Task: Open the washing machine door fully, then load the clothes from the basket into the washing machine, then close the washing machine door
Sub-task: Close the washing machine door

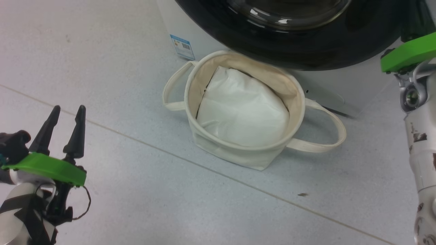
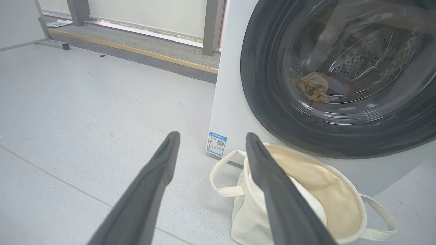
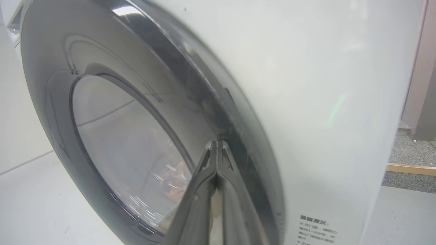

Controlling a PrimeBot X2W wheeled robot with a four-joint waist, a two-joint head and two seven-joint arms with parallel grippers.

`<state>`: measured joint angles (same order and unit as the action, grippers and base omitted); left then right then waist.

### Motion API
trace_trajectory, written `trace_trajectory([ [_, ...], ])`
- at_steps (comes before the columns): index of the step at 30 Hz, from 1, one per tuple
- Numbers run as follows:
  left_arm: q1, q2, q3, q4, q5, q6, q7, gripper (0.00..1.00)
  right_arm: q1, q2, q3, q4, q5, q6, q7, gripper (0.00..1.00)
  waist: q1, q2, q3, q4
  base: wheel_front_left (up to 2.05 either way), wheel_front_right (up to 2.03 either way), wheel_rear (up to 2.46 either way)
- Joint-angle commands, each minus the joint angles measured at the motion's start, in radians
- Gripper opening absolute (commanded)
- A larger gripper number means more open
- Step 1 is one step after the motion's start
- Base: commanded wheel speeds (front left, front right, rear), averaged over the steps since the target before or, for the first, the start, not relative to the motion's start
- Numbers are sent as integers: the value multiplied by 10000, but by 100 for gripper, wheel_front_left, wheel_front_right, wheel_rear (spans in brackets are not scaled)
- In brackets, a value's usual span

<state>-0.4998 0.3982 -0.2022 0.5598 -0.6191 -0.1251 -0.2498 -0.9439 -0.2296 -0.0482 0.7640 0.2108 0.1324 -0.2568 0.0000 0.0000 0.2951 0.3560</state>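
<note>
The washing machine [image 2: 231,85] stands with its door [image 2: 265,68] lying against its front. Behind the door glass, the clothes [image 2: 315,88] lie low in the steel drum, showing as a brown and blue heap. Before the washer sits the cream basket [image 1: 231,153], and a plain white lump [image 1: 242,109] lies in it. My left gripper [image 1: 69,107] hovers open and empty over the floor, left of the basket. In the right wrist view my right gripper [image 3: 216,143] is shut, its tips at the right part of the door's black rim [image 3: 44,68].
A blue label [image 1: 183,46] marks the washer's lower left corner. The basket's strap handles [image 1: 323,143] loop out near the rim on both sides. A raised grey strip with a wooden edge [image 2: 136,51] runs behind the washer. My right forearm [image 1: 422,136] rises at the right edge.
</note>
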Motion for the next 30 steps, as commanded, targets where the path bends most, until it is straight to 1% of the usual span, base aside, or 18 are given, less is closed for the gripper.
trace_trajectory([
  [1, -260, 438, 509, -162, 8, -56, -120, 100, -358, 87, 37, -481, 118, -17, -49, 0, 0, 0, -131, -65, 0, 0, 0],
  [3, -202, 416, 526, -141, 15, -56, -120, 100, -24, 168, 117, -663, 278, -17, -49, 0, 0, 0, -326, -143, 0, 0, 0],
  [4, -165, 413, 537, -121, 23, -56, -120, 100, 163, 211, 175, -800, 365, -17, -49, 27, 0, 0, -430, -196, 0, 0, 0],
  [5, -131, 402, 541, -96, 30, -56, -120, 100, 368, 245, 243, -941, 447, -17, -49, 94, 0, 0, -544, -247, 0, 0, 0],
  [6, -96, 390, 539, -66, 38, -56, -120, 100, 571, 281, 326, -1120, 532, -17, -49, 100, 0, 0, -668, -304, 0, 0, 0],
  [13, 213, 355, 493, 44, 93, -56, -120, 100, 2141, 429, 981, -2520, 1179, -17, -49, 100, 0, 0, -1502, -794, 0, 0, 0],
  [18, 523, 434, 546, 27, 167, -56, -120, 100, 3308, 605, 1151, -3275, 1644, -17, -49, 100, 0, 0, -2050, -1210, 0, 0, 0],
  [26, 1164, 324, 720, -118, 306, -55, -120, 100, 5243, 570, 1758, -4004, 1973, -17, -49, 100, 0, 0, -3053, -1727, 0, 0, 0],
  [30, 1460, 208, 715, -217, 118, -53, -112, 100, 5974, 559, 1856, -4385, 2157, -17, -49, 100, 0, 0, -3216, -1908, 0, 0, 0],
])
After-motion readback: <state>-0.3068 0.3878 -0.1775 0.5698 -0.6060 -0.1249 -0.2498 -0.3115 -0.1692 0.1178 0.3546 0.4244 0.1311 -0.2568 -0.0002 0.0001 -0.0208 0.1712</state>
